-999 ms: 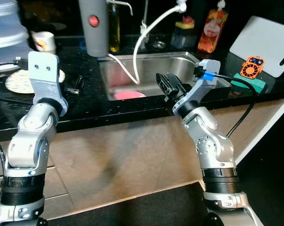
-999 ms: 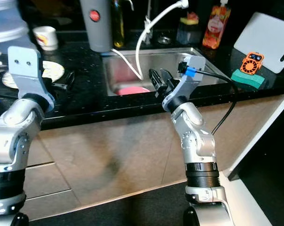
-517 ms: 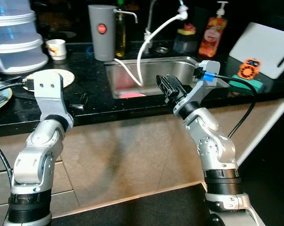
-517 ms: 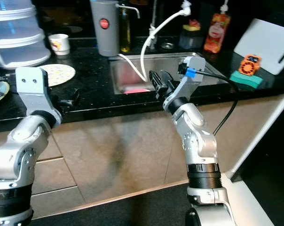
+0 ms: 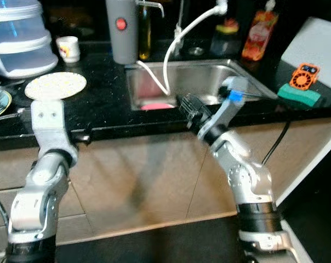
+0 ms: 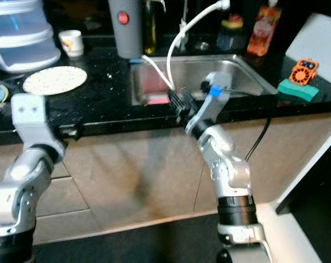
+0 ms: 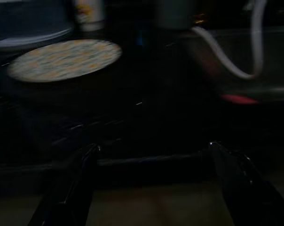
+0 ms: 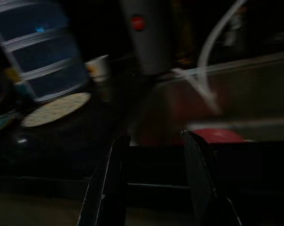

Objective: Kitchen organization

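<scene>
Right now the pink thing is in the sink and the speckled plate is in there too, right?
Not quite. The pink thing is in the sink, but the speckled plate lies on the black counter to the sink's left, as the left eye view shows.

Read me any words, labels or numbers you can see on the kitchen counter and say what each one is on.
No text can be read.
Orange bottle: its label is too blurred.
Small white cup: its print is too small.
Grey canister: a plain red dot, no letters.
Orange gadget: no legible marking.
</scene>
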`<state>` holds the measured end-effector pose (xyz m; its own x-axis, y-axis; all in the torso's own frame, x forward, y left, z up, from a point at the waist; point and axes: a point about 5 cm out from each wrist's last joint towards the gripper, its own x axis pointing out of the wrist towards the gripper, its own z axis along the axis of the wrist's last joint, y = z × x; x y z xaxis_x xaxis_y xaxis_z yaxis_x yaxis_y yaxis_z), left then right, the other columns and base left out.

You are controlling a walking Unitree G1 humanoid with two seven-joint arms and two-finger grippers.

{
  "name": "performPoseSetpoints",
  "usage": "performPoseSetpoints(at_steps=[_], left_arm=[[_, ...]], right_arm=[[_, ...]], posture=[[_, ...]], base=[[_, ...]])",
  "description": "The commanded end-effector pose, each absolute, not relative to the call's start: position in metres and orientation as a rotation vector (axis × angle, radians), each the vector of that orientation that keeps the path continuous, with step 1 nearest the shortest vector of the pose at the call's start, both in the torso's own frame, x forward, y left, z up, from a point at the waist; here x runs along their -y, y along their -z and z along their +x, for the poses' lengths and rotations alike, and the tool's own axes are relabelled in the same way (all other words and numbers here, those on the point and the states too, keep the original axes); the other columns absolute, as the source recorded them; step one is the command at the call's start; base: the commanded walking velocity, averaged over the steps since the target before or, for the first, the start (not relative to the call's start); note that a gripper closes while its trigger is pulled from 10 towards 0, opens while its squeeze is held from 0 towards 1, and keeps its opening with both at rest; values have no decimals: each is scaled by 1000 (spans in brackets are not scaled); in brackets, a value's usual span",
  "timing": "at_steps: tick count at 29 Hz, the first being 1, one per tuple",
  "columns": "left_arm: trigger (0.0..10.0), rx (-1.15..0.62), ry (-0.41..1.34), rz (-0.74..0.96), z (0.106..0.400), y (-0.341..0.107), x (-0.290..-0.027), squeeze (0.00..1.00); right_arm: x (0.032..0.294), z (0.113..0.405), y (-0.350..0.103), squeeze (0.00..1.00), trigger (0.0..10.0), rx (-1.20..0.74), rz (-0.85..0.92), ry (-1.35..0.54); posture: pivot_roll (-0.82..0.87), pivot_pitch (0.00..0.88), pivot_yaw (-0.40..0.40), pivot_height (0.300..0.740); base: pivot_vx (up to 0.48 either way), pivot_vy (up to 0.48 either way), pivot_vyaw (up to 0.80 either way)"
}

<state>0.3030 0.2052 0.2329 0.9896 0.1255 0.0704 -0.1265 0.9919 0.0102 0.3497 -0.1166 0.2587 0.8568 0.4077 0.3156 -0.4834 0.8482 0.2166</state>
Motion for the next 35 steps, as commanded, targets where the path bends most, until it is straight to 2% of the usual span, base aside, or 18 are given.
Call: performPoseSetpoints(at_steps=[1,8,9,10,13,15,16,20,24,29,31,35], left_arm=[[10000,70,-137,22,300,-230,-206,0],[10000,10,-114,73,300,-217,-206,0],[10000,-46,-47,125,301,-206,-198,0],[10000,-46,-47,125,301,-206,-198,0],[10000,-181,156,150,296,-177,-175,0],[10000,-238,199,159,292,-166,-171,0],[10000,-355,241,182,283,-145,-166,0],[10000,-526,209,177,270,-116,-169,0],[10000,-640,144,157,263,-91,-179,0],[10000,-681,107,201,264,-70,-189,0],[10000,-701,93,212,266,-37,-192,0],[10000,-765,84,192,262,-6,-194,0]], right_arm=[[114,347,-259,0,10000,258,292,-502],[115,348,-245,0,10000,200,258,-501],[121,350,-225,0,10000,132,216,-451],[121,350,-225,0,10000,132,216,-451],[139,349,-178,0,10000,-25,187,-330],[142,347,-167,0,10000,-65,188,-310],[146,342,-149,0,10000,-149,186,-298],[152,330,-111,0,10000,-330,69,-301],[161,316,-74,0,10000,-484,48,-265],[165,312,-51,0,10000,-560,27,-234],[170,301,-14,0,10000,-681,30,-173],[169,284,11,0,10000,-772,20,-151]], posture=[[2,102,-32,740],[5,109,-38,740],[8,112,-42,740],[8,112,-42,740],[6,118,-34,740],[1,122,-28,740],[-2,122,-21,740],[-6,124,-16,740],[2,121,-18,740],[3,117,-21,740],[2,110,-22,740],[5,105,-27,740]], base=[[0,0,0],[0,0,0],[0,0,0],[0,0,0],[0,0,0],[0,0,0],[0,0,0],[0,0,0],[0,0,0],[0,0,0],[0,0,0],[0,0,0]])
